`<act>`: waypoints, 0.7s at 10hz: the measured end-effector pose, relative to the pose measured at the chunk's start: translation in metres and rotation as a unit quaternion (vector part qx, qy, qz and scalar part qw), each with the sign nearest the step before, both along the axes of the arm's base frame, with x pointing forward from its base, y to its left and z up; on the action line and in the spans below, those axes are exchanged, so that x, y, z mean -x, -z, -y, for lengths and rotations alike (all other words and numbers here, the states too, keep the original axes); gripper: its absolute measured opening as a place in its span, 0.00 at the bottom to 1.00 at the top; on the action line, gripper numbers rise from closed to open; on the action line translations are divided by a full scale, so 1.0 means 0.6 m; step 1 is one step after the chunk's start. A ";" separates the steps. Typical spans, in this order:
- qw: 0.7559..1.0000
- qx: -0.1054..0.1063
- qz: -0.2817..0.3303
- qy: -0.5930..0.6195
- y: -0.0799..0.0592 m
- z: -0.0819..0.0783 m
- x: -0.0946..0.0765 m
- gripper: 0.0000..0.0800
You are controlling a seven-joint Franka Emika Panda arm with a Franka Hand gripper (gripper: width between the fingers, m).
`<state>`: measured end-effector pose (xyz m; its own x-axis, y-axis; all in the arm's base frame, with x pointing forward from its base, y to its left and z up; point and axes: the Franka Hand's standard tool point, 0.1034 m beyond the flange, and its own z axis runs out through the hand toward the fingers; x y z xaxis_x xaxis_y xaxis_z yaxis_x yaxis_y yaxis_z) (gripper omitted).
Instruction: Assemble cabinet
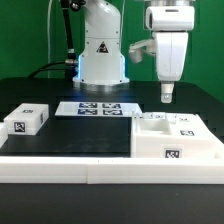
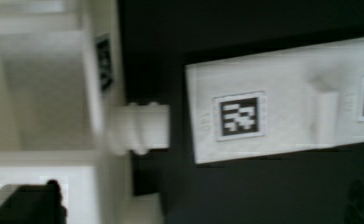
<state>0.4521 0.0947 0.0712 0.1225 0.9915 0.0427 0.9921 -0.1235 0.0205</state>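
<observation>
The cabinet [image 1: 176, 137], a white box with square compartments and a tagged front, stands at the exterior view's right. My gripper [image 1: 167, 94] hangs a little above the middle of its rear edge and touches nothing. In the wrist view the cabinet's white wall [image 2: 37, 100] shows a tag and a round peg [image 2: 140, 127] sticking out toward the black table. My gripper [image 2: 197, 206] shows only as dark fingertips [image 2: 19, 205] at the frame's edge, set wide apart with nothing between them.
A small white tagged block [image 1: 28, 120] lies at the exterior view's left. The marker board [image 1: 98, 108] lies in front of the robot base. A long white border rail [image 1: 100, 170] runs along the front.
</observation>
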 end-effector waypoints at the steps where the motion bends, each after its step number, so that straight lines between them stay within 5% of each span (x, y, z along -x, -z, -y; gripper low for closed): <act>1: 1.000 -0.002 0.002 -0.003 0.008 0.001 0.018 1.00; 3: 1.000 -0.005 -0.004 -0.002 0.028 0.004 0.049 1.00; 7: 1.000 -0.012 -0.021 0.000 0.061 -0.001 0.064 1.00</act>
<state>0.4137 0.0955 0.0344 0.1241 0.9904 0.0604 0.9922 -0.1229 -0.0232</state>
